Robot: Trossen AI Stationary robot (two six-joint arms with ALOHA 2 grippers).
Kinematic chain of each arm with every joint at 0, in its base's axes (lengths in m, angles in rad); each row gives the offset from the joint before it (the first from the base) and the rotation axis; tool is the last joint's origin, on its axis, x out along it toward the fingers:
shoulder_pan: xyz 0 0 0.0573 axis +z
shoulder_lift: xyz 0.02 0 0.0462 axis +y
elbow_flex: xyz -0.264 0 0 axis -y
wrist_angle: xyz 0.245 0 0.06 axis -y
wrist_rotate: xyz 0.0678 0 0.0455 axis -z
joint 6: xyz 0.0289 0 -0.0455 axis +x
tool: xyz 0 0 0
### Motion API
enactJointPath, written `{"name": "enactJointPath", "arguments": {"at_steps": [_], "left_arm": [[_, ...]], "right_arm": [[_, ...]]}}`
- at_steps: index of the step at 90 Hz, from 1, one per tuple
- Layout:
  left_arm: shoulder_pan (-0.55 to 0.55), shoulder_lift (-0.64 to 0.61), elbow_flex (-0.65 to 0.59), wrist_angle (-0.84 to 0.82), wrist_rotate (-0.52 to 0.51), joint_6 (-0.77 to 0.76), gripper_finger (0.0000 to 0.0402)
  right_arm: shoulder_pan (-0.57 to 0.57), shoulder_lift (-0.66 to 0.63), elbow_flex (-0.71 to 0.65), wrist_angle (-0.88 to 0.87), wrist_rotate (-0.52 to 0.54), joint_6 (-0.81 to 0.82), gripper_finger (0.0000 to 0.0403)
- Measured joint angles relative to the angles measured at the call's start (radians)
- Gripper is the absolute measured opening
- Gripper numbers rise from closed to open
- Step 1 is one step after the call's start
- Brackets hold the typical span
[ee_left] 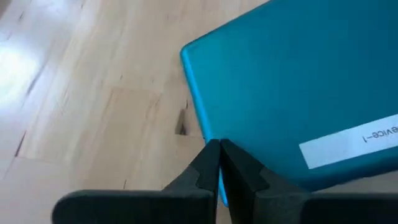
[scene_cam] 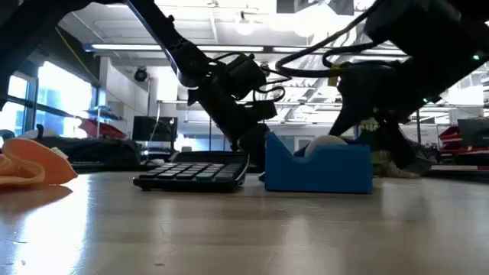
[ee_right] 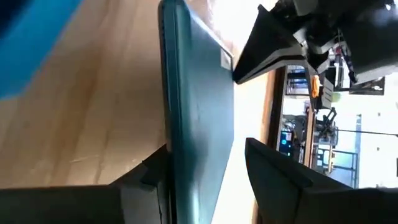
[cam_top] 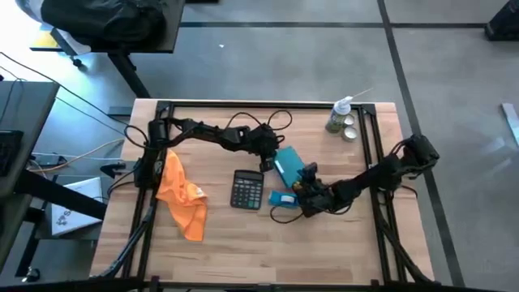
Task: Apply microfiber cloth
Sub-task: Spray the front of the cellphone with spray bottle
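Orange microfiber cloth (cam_top: pixel 181 195) lies untouched near the bench's (cam_top: pixel 324 251) left edge while both grippers are at the flat teal slab (cam_top: pixel 288 165) without clamping it, so one should move away and fetch the cloth.

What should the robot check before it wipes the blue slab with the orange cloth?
1. Left end effector pinches the teal slab at its edge: not ok, it is shut with nothing between its fingers.
2. Right end effector straddles the slab's other edge; it grips: not ok, it is open around the slab.
3. Microfiber cloth is picked up: not ok, it lies alone on the table, left of the calculator.
4. An arm is free to fetch the cloth: not ok, both are at the slab.
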Motion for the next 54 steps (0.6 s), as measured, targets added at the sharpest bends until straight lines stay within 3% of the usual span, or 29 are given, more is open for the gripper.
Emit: {"name": "enactJointPath", "arguments": {"at_steps": [21, 47, 54], "left_arm": [[0.000, 0.000, 0.000, 0.000, -0.003, 0.042, 0.0000], [0.000, 0.000, 0.000, 0.003, -0.025, 0.070, 0.0000], [0.002, -0.011, -0.002, -0.027, -0.043, 0.087, 0.0002]], "right_arm": [[-0.026, -0.001, 0.004, 0.047, 0.017, -0.048, 0.0133], [-0.031, -0.002, 0.055, 0.032, 0.004, -0.038, 0.0020], [-0.033, -0.002, 0.074, -0.009, 0.002, -0.039, 0.0007]]}}
